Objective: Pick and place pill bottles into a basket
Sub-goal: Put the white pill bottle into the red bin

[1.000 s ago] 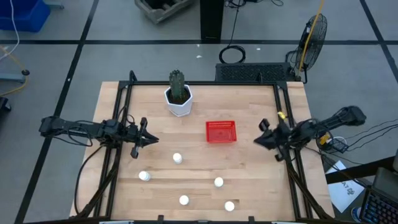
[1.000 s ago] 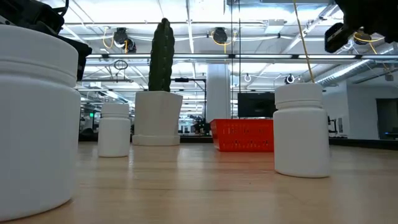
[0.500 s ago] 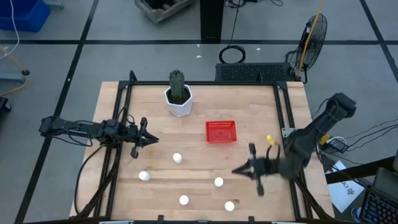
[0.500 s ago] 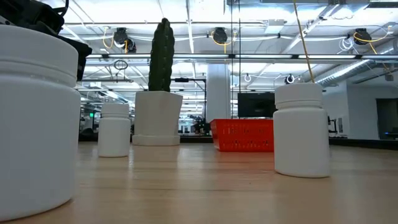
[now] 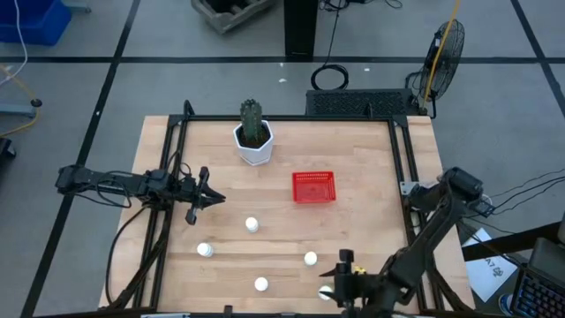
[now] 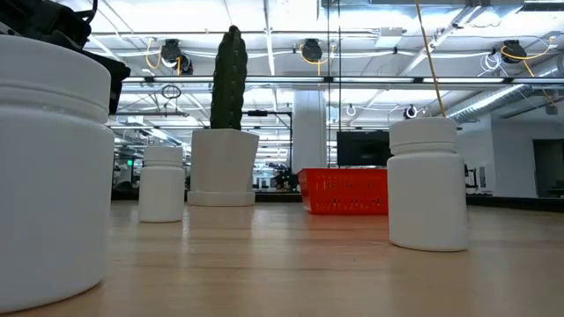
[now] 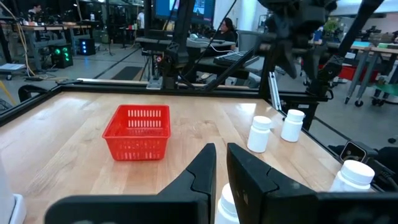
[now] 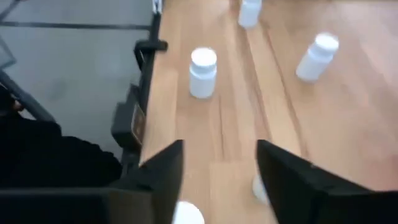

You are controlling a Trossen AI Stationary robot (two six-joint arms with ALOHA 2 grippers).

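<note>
Five white pill bottles stand upright on their bases on the wooden table: one at the middle (image 5: 252, 224), one at the left (image 5: 205, 250), one toward the right (image 5: 310, 259), and two near the front edge (image 5: 261, 284) (image 5: 326, 291). The red basket (image 5: 313, 187) stands right of centre. My right gripper (image 5: 341, 279) is open and empty. It hovers by the front-right bottle, whose cap (image 8: 186, 213) shows just below the fingers. My left gripper (image 5: 214, 199) is shut and empty at the table's left, pointing toward the basket (image 7: 138, 130).
A white faceted pot with a green cactus (image 5: 254, 141) stands at the far side, left of the basket. Black frame rails (image 5: 168, 177) run along the table's left and right sides. The near table edge (image 8: 152, 93) lies beside my right gripper.
My right gripper has swung from the table's right edge toward the near edge and turned to point toward the table's left. It now stands by the front-right bottle. It has left the low view's top right corner. The bottles and the basket have stayed put.
</note>
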